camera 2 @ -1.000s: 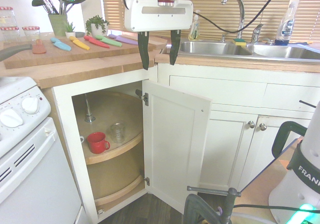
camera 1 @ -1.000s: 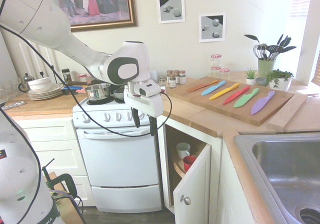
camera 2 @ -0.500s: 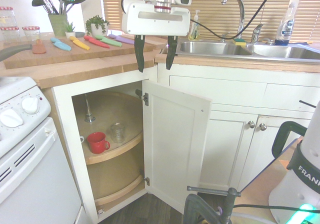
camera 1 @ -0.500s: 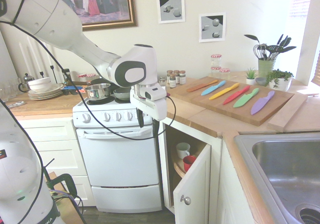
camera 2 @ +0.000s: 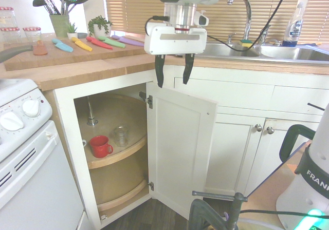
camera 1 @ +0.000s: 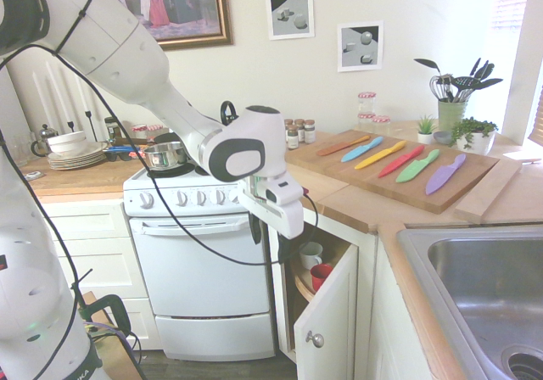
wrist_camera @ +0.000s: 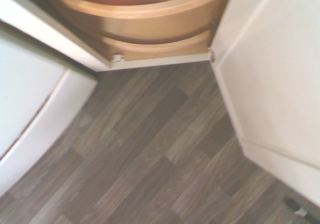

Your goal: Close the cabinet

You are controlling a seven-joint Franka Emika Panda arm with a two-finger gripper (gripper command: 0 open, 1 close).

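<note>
Cabinet (camera 2: 180, 148) work starts from our pincer (camera 2: 173, 70), which hangs pointing straight down with its two dark fingers (camera 2: 159, 72) spread apart and nothing between them. In the second exterior view we see it just above the top edge of the open cabinet door, near the hinge side, not touching the panel as far as we can tell. In the first exterior view our pincer (camera 1: 270, 231) sits in front of the counter (camera 1: 356, 206) edge, above the cabinet opening, its fingertips partly hidden behind the white hand.

The cabinet stands under the counter, between the white oven (camera 1: 199, 270) and the sink (camera 2: 231, 49). Its tall flat-panel door swings out wide into the room, and its small round silver knob (camera 1: 316, 339) shows only in the first exterior view. Inside the cabinet we see rounded wooden shelves (camera 2: 115, 155); on the upper one sit a red mug (camera 2: 100, 146) and, just beside it, a clear glass (camera 2: 121, 136). A white cup (camera 1: 310, 254) shows deeper inside the cabinet in the first exterior view.

Above the cabinet, on the counter, lies a wooden cutting board (camera 1: 407, 176) carrying a row of coloured knives (camera 1: 399, 161).

The wrist view looks down on dark wood-look floor (wrist_camera: 150, 154), with the cabinet door (wrist_camera: 272, 74) and the shelf rims (wrist_camera: 155, 19) at its borders.
</note>
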